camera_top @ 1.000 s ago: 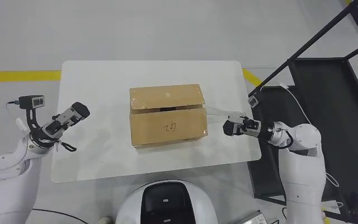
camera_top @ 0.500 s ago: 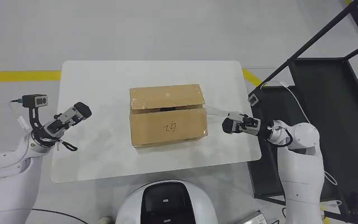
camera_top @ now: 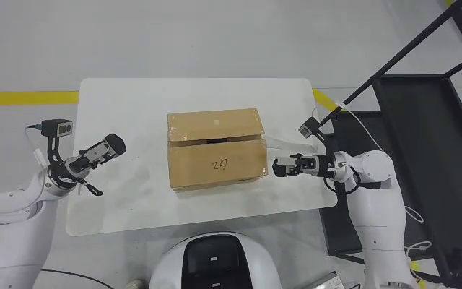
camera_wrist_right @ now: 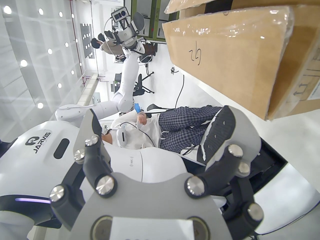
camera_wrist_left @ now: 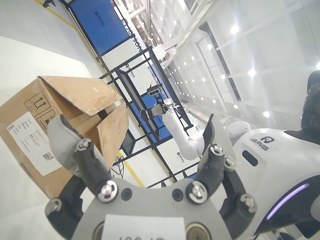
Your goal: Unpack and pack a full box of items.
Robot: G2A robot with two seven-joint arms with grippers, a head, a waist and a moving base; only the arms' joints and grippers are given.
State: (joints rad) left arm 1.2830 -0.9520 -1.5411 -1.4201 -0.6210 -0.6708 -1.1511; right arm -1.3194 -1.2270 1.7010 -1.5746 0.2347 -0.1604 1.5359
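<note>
Right now a brown cardboard box (camera_top: 215, 148) is sitting in the middle of a white rectangular table (camera_top: 123, 108), its long sides running across the table in the top view. Its two top flaps (camera_top: 216, 124) are lying folded down but not meeting, leaving a dark gap between them, and the nearer flap is carrying a handwritten number. Wrinkled clear tape (camera_wrist_right: 225, 11) is clinging along the flap edges in the right wrist view. A white paper label (camera_wrist_left: 30, 141) is showing on the box's left end in the left wrist view, beside printed arrows.

The left gripper (camera_top: 115, 143) is hovering over the left part of the table, well apart from the box and pointing toward it. Its fingers (camera_wrist_left: 60, 131) are standing spread wide, grasping nothing.

The right gripper (camera_top: 276, 168) is hanging low over the table just beside the box's near right corner; whether it is touching the cardboard I cannot tell. Its fingers (camera_wrist_right: 222, 131) are likewise released, with nothing between them, and the box corner is lying just past one fingertip.

A black metal rack (camera_top: 419, 108) is standing off the table's right side, and a yellow floor line (camera_top: 36, 97) is running along the floor beyond the table's left edge.
</note>
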